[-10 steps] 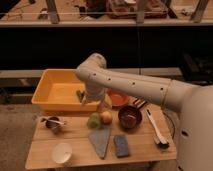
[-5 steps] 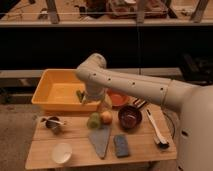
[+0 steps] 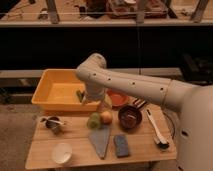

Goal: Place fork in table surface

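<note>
The wooden table surface (image 3: 80, 145) holds many small objects. A thin silvery fork (image 3: 59, 121) seems to lie across the small dark cup (image 3: 52, 123) at the table's left. My white arm reaches in from the right. My gripper (image 3: 83, 96) hangs at the right end of the yellow tub (image 3: 52, 90), well to the right of and behind the cup. It is not touching the fork.
A green fruit (image 3: 93, 120) and a yellow-orange fruit (image 3: 106, 117) sit below the gripper. Also on the table are an orange bowl (image 3: 118, 98), a dark bowl (image 3: 129, 118), a grey cloth (image 3: 101, 141), a blue sponge (image 3: 120, 145), a white cup (image 3: 62, 153) and a white-handled brush (image 3: 155, 128).
</note>
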`<state>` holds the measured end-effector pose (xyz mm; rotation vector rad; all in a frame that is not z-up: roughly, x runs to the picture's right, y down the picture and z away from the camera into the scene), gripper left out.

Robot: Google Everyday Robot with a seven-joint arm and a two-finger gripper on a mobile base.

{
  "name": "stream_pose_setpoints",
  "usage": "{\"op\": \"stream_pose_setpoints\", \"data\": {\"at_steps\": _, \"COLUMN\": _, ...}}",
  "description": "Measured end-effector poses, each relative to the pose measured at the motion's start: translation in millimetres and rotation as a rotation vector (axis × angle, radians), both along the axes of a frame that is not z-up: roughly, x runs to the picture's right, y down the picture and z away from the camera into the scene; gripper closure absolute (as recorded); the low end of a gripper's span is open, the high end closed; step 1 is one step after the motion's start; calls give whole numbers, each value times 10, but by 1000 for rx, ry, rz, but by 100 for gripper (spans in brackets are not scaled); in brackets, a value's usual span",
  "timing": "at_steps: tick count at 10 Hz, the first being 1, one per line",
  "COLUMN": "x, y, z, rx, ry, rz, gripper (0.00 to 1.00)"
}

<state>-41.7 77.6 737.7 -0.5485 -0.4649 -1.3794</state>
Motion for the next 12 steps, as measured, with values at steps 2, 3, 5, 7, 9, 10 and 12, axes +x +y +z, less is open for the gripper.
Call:
{"op": "stream_pose_setpoints", "data": {"at_steps": 2, "x": 0, "y": 0, "z": 0, "rx": 0, "ry": 0, "rz": 0, "gripper": 20}}
{"op": "stream_pose_setpoints", "data": {"at_steps": 3, "x": 0, "y": 0, "z": 0, "rx": 0, "ry": 0, "rz": 0, "gripper": 20}}
{"op": "stream_pose_setpoints", "data": {"at_steps": 5, "x": 0, "y": 0, "z": 0, "rx": 0, "ry": 0, "rz": 0, "gripper": 20}}
{"op": "stream_pose_setpoints", "data": {"at_steps": 7, "x": -1, "y": 0, "z": 0, "rx": 0, "ry": 0, "rz": 0, "gripper": 20}}
{"op": "stream_pose_setpoints", "data": {"at_steps": 9, "x": -1, "y": 0, "z": 0, "rx": 0, "ry": 0, "rz": 0, "gripper": 20}}
{"op": "stream_pose_setpoints", "data": {"at_steps": 10, "x": -4, "y": -5, "z": 0, "rx": 0, "ry": -3, "rz": -3, "gripper": 20}}
{"op": "stream_pose_setpoints", "data": {"at_steps": 12, "x": -75, "y": -35, "z": -2, "rx": 6, "ry": -29, "rz": -45, "gripper": 20}}
